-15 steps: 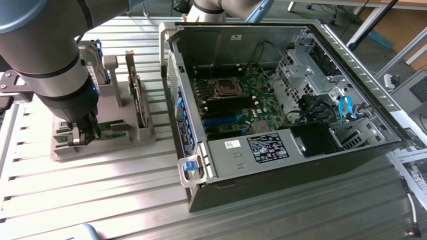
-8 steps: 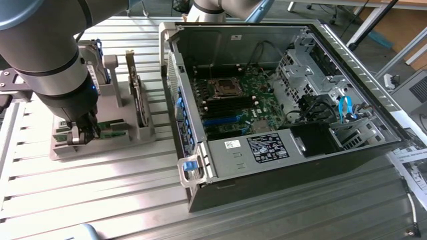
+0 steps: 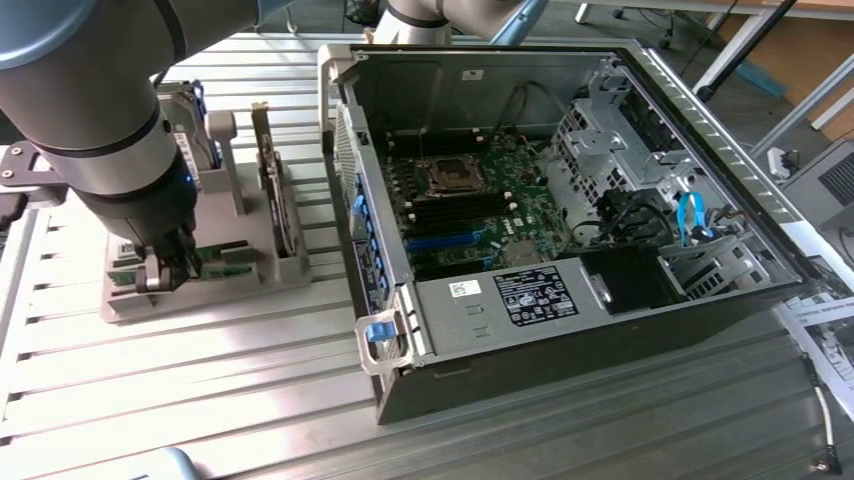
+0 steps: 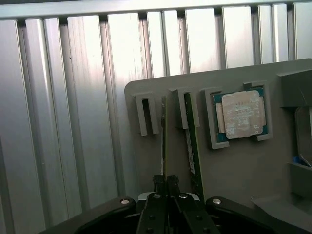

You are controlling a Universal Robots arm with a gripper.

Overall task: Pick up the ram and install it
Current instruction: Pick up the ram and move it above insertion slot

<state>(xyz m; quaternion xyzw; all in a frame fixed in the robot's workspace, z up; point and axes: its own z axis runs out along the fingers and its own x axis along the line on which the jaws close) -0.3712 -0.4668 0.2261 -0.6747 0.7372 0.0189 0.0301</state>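
You see the gripper (image 3: 167, 272) from above and well apart in the exterior view. The wrist view looks down from close behind the gripper (image 4: 165, 183). Both share the grey holder (image 3: 200, 300) (image 4: 243, 165) below it.

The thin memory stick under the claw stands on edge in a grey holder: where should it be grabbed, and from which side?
Pinch the ram across its flat faces, on the free top edge, coming straight down from above. It stands on edge in slots of the holder, so only that edge is exposed. The claw seems shut on it there.
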